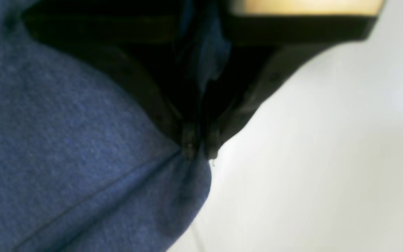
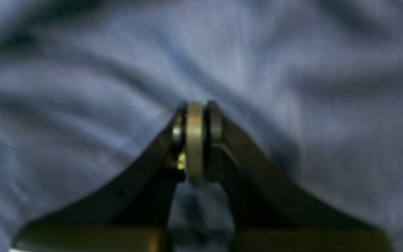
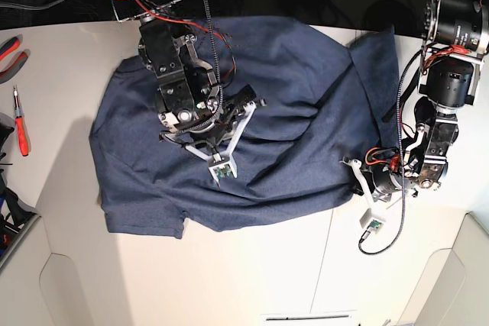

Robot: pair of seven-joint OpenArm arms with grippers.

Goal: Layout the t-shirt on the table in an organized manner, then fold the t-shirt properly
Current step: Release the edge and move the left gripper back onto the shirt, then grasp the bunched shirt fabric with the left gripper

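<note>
While the shirt (image 3: 252, 112) lies rumpled across the table (image 3: 69, 74), the left gripper (image 1: 198, 147) pinches its edge and the right gripper (image 2: 194, 115) is closed, empty, above its middle; the left should carry the edge inward over the shirt.

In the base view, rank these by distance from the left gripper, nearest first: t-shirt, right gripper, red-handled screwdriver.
1. t-shirt: its edge lies at the left gripper, image right.
2. right gripper: mid-shirt, image left.
3. red-handled screwdriver: far left table edge.

Your two arms are black metal, strung with red and black cables, each carrying a white bracket near its hand.
</note>
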